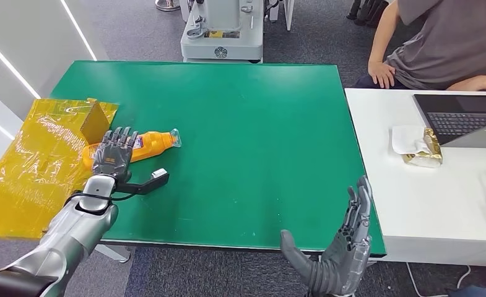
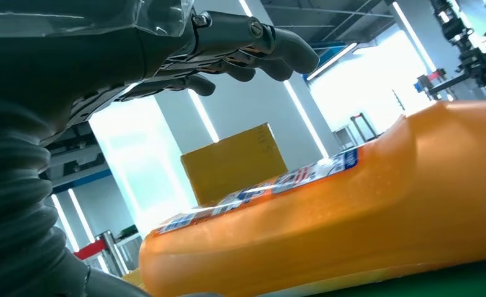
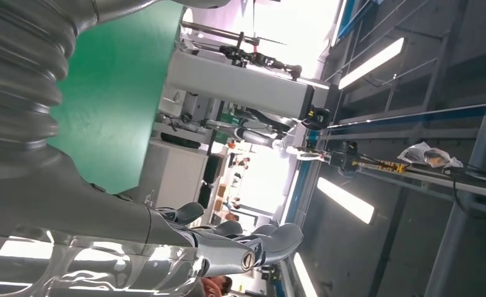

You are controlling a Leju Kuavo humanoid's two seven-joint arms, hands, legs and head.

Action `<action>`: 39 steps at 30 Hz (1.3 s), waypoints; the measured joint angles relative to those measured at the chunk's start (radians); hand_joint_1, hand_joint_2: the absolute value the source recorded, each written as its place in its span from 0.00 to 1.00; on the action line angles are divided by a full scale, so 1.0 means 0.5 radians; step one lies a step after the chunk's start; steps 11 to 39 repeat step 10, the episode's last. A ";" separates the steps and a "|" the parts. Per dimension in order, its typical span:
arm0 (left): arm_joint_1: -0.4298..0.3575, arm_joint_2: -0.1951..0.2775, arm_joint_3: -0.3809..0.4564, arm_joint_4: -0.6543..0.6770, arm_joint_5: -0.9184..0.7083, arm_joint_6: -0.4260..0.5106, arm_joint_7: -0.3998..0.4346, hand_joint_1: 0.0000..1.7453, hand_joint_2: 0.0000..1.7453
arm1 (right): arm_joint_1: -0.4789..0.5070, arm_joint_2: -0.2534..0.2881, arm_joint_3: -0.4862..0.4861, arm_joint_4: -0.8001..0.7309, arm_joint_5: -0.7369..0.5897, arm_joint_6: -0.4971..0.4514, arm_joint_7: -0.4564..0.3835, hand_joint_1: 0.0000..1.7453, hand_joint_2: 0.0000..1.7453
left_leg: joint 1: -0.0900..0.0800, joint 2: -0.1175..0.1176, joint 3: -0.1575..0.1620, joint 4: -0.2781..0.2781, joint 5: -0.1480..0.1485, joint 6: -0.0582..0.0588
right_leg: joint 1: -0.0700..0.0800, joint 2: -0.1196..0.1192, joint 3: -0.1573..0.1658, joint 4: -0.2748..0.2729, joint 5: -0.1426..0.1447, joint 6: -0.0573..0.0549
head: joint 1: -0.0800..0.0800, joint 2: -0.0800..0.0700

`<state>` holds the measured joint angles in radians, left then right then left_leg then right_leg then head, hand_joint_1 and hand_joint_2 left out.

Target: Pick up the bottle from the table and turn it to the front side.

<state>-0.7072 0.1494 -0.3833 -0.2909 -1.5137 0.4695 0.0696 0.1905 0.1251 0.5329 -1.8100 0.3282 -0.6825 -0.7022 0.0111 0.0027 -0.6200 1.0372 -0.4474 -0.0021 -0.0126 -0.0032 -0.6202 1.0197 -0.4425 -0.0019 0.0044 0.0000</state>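
Near the green table's (image 1: 240,124) left edge the orange bottle (image 1: 150,142) lies on its side, label showing, cap pointing right. Left hand (image 1: 113,154) hovers over its base with fingers (image 2: 271,49) spread, not yet gripping, so lifting and turning are both left. Right hand (image 1: 345,247) waits with fingers apart at the near edge. Just beside the bottle stands a small box (image 1: 95,120) on yellow film (image 1: 36,167), which may crowd the grasp.

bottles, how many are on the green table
1. The orange bottle lies on its side near the green table's left edge, under the left hand, beside the yellow sheet. Another could be hidden behind the hand.
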 joint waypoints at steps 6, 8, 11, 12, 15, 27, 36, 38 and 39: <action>0.045 0.005 0.079 -0.076 0.007 0.343 0.051 0.00 1.00 | -0.004 0.000 0.002 0.015 -0.029 0.000 0.001 0.00 1.00 | 0.000 0.000 0.000 0.000 0.000 0.000 | 0.000 0.000 0.000 0.000 0.000 0.000 | 0.000 0.000; 0.130 -0.007 0.197 -0.278 0.007 0.426 -0.059 0.00 1.00 | -0.013 0.000 0.006 0.027 -0.049 0.000 0.001 0.00 1.00 | 0.000 0.001 0.001 0.000 0.000 0.000 | 0.000 0.001 -0.001 0.000 0.000 0.000 | 0.000 0.000; 0.214 -0.034 0.327 -0.501 0.018 0.446 -0.248 0.00 1.00 | -0.024 0.000 0.011 0.037 -0.064 0.000 0.001 0.00 1.00 | 0.000 0.002 0.001 0.001 0.000 0.000 | 0.000 0.003 -0.002 -0.001 0.000 0.000 | 0.000 0.000; 0.214 -0.034 0.327 -0.501 0.018 0.446 -0.248 0.00 1.00 | -0.024 0.000 0.011 0.037 -0.064 0.000 0.001 0.00 1.00 | 0.000 0.002 0.001 0.001 0.000 0.000 | 0.000 0.003 -0.002 -0.001 0.000 0.000 | 0.000 0.000; 0.214 -0.034 0.327 -0.501 0.018 0.446 -0.248 0.00 1.00 | -0.024 0.000 0.011 0.037 -0.064 0.000 0.001 0.00 1.00 | 0.000 0.002 0.001 0.001 0.000 0.000 | 0.000 0.003 -0.002 -0.001 0.000 0.000 | 0.000 0.000; 0.214 -0.034 0.327 -0.501 0.018 0.446 -0.248 0.00 1.00 | -0.024 0.000 0.011 0.037 -0.064 0.000 0.001 0.00 1.00 | 0.000 0.002 0.001 0.001 0.000 0.000 | 0.000 0.003 -0.002 -0.001 0.000 0.000 | 0.000 0.000; 0.214 -0.034 0.327 -0.501 0.018 0.446 -0.248 0.00 1.00 | -0.024 0.000 0.011 0.037 -0.064 0.000 0.001 0.00 1.00 | 0.000 0.002 0.001 0.001 0.000 0.000 | 0.000 0.003 -0.002 -0.001 0.000 0.000 | 0.000 0.000; 0.214 -0.034 0.327 -0.501 0.018 0.446 -0.248 0.00 1.00 | -0.024 0.000 0.011 0.037 -0.064 0.000 0.001 0.00 1.00 | 0.000 0.002 0.001 0.001 0.000 0.000 | 0.000 0.003 -0.002 -0.001 0.000 0.000 | 0.000 0.000; 0.214 -0.034 0.327 -0.501 0.018 0.446 -0.248 0.00 1.00 | -0.024 0.000 0.011 0.037 -0.064 0.000 0.001 0.00 1.00 | 0.000 0.002 0.001 0.001 0.000 0.000 | 0.000 0.003 -0.002 -0.001 0.000 0.000 | 0.000 0.000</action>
